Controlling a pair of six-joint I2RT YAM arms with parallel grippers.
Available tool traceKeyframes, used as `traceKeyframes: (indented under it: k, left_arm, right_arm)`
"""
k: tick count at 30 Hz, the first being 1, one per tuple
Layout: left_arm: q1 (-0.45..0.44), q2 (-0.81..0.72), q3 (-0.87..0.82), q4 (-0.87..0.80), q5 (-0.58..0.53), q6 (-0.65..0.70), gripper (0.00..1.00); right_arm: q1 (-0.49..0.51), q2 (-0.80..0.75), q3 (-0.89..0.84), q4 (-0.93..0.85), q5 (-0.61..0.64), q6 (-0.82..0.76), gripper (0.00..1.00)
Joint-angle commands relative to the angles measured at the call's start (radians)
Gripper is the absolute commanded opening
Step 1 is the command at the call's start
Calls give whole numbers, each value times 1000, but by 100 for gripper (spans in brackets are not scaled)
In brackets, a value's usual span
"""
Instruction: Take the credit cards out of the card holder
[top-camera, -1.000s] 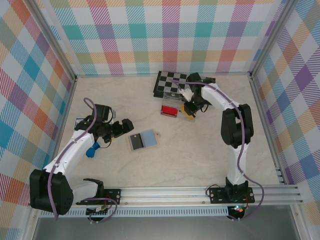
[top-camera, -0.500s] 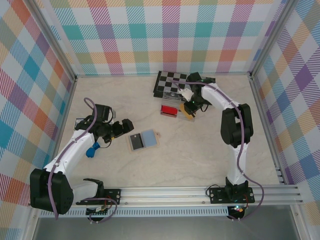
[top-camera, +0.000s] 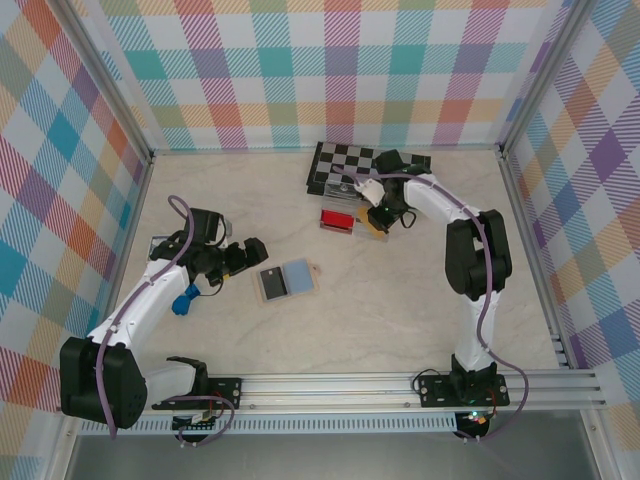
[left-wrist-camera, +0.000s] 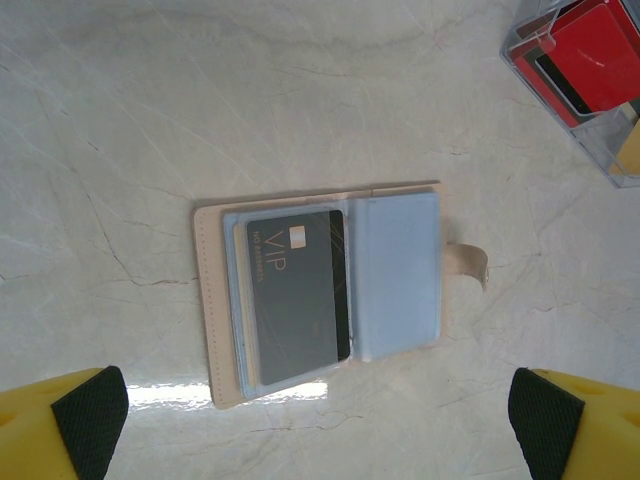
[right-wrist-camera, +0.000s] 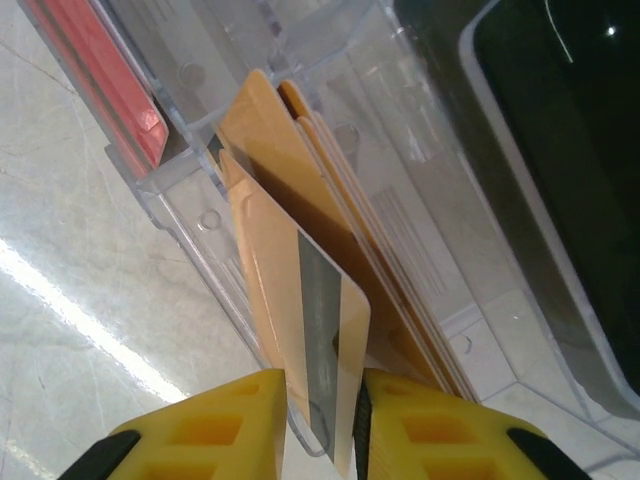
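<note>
- Closing thinly on a tan card (right-wrist-camera: 300, 330), the right gripper (right-wrist-camera: 320, 425) may let it swivel and snag the tray (right-wrist-camera: 190, 215).
- Left gripper (left-wrist-camera: 320, 425) hangs wide open, empty.

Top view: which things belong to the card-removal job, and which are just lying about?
Job:
card holder, lying open
dark grey card in it
orange-tan card, between the right pincer's fingers
clear tray holding more cards

Lying about:
chessboard
small blue object

Left pincer (left-wrist-camera: 318, 415) wide; right pincer (right-wrist-camera: 320, 412) closing.
</note>
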Motion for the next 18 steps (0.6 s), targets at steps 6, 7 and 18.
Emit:
traceKeyframes:
  k: [6,7,18]
  left_arm:
    - [9,3,12,12,19,8,100]
    - [9,4,12,12,19,8,100]
    - [9,4,9,13,22,7,100]
  right_arm:
    - [11,-42,-23,33,5,-37,12]
    - [11,-44,-24,34,6,-38,11]
    - [17,-157,-20,-43,-12,-97,0]
